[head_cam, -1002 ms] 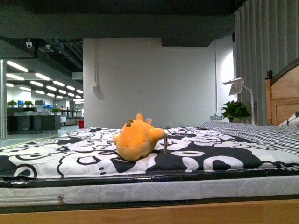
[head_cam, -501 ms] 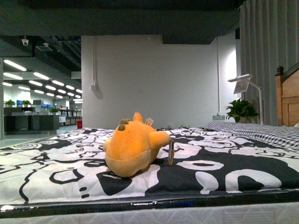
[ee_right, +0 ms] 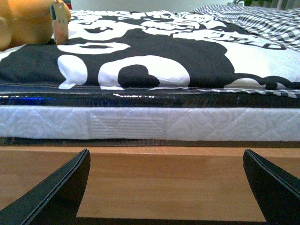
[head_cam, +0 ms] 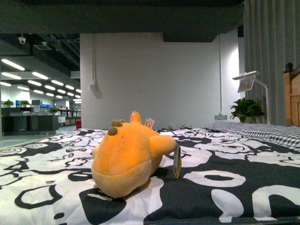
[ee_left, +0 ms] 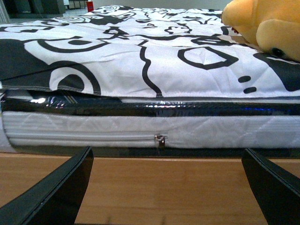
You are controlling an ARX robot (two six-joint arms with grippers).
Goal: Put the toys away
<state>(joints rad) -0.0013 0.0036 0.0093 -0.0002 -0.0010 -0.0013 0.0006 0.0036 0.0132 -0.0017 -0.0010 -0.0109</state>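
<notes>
An orange-yellow plush toy [head_cam: 129, 157] lies on the black-and-white patterned bedspread [head_cam: 225, 187], close in front of me, with a tag hanging at its side. It also shows in the left wrist view [ee_left: 265, 26] and in the right wrist view [ee_right: 30, 23]. My left gripper [ee_left: 166, 187] is open and empty, low in front of the wooden bed frame [ee_left: 159, 187]. My right gripper [ee_right: 166, 187] is open and empty, also facing the bed frame [ee_right: 164, 180]. Neither arm shows in the front view.
A white quilted mattress [ee_left: 140, 129] with a zipper [ee_left: 160, 140] sits under the bedspread. A grey checked sheet [head_cam: 262, 131] lies at the far right. A wooden headboard [head_cam: 293, 93], a desk lamp [head_cam: 251, 84] and a potted plant [head_cam: 246, 110] stand beyond.
The front view has moved closer to the bed. The plush toy now looks much larger and nearer, and the mattress edge has dropped out of that view.
</notes>
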